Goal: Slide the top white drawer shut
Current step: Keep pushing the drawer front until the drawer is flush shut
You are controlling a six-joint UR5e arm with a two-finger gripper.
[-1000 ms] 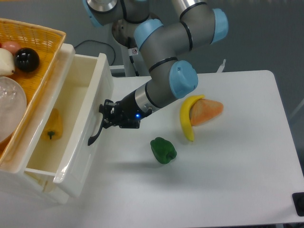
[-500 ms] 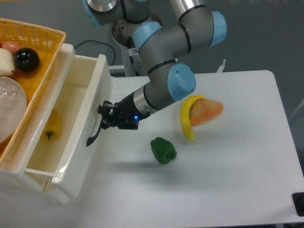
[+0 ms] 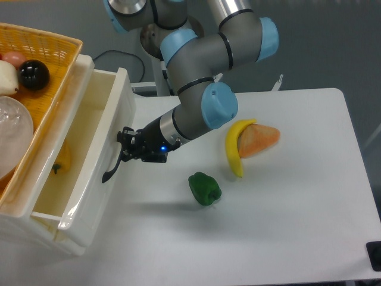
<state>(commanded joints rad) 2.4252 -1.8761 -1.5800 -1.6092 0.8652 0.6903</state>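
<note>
Hand pressed against dark handle of the top white drawer, open or closed impossible to tell. Drawer pulled partly out at left edge of bench (yellow pepper inside). Green pepper and banana lying nearby.

Bright even overhead light, soft shadows under objects on the desk, mild glare on glossy white drawer, sharp focus

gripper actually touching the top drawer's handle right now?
Touching. The fixed camera shows the gripper pressed against the dark curved handle on the top white drawer front, with no gap visible between them.
</note>
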